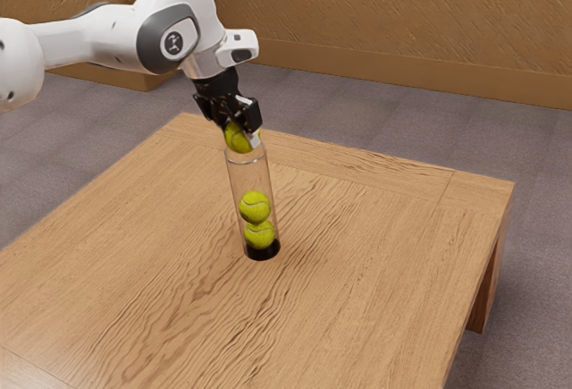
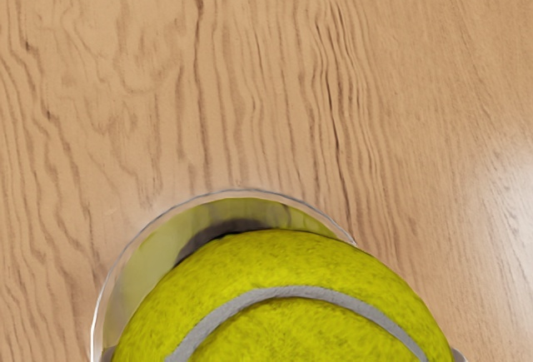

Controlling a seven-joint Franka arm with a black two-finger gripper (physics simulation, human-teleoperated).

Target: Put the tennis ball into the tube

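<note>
Nearest your hand is the tennis ball, at the tube's open mouth and pinched in the gripper; the jaws stand about a ball's width apart, with a finger against each side of it. You can expect it to be light and springy, its felt giving the pads good grip, so it should need only a moderate squeeze and is unlikely to break. Your best hold is across its widest part, fingers on opposite sides, with the underside free to enter first; too hard a pinch might make it spring sideways on release. Just below, the clear tube stands upright, and you see a crescent of its opening beside the ball, so a small centring correction may help. Treat that wall as stiff, slick and easy to tip: don't lean the fingertips on the rim. Farther down inside, you have an upper ball resting on a lower ball, above the black base. Beneath everything, the wooden table gives you firm, flat support.
</note>
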